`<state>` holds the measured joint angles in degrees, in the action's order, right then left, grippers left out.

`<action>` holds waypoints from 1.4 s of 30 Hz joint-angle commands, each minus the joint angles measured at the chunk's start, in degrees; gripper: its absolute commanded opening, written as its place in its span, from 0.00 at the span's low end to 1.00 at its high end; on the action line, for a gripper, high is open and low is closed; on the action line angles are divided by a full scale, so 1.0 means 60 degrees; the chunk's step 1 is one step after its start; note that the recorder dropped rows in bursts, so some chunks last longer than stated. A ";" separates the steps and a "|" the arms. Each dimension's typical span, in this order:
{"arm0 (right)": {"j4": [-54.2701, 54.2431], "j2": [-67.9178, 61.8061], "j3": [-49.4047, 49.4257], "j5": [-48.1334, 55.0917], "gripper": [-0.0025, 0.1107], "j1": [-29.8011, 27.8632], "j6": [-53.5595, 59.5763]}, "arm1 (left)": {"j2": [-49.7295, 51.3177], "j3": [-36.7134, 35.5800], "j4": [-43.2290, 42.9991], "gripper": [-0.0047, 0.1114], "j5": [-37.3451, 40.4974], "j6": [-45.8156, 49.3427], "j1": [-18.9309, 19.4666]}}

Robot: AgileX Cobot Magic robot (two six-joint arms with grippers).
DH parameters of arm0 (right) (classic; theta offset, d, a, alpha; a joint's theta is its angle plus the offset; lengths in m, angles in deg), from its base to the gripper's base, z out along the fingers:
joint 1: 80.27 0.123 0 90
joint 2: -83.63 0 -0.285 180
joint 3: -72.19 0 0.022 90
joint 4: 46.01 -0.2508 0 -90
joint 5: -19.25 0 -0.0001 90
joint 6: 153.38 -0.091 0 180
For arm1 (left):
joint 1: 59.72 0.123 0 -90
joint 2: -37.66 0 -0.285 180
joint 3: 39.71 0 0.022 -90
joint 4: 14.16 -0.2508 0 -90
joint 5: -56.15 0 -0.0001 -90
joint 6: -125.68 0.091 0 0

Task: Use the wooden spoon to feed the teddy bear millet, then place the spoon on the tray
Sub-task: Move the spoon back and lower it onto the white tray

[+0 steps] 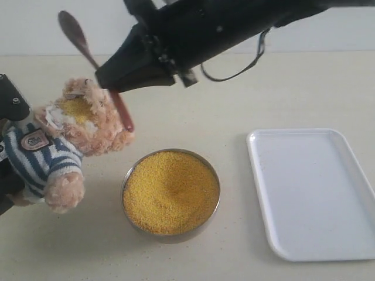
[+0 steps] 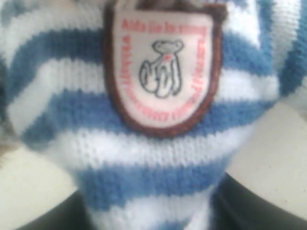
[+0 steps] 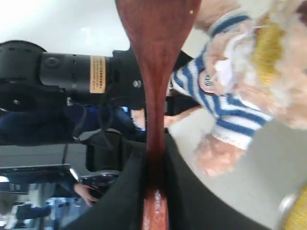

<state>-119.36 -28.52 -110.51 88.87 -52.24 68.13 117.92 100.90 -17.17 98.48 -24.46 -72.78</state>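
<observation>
Right gripper [image 1: 112,82] is clenched on the slim handle of the small dark reddish-brown wooden spoon [image 1: 75,32]. I see it held in the air over the left half of the pale desk [image 1: 281,88], with its oval bowl tilted up. The handle's end hangs just beside the head of the fluffy light-brown teddy bear [image 1: 88,126] in its navy-and-white striped shirt. Left gripper [image 2: 152,211] grasps that bear's body by the left edge, and yellow grains sit on its face. Golden millet [image 1: 170,190] fills the round metal bowl [image 1: 176,236] near the front edge, and the white rectangular tray [image 1: 316,193] lies bare toward the front right corner.
</observation>
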 commanded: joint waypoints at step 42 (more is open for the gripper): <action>1.1887 0.2610 0.7432 -0.7866 0.02 -0.2287 -0.8329 | -0.0109 0.0249 0.0108 0.07 -0.0724 -0.3977 -0.0040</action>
<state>-48.47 -13.09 -66.37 41.56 -65.84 17.13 117.92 101.90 -16.95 95.08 -47.60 -72.78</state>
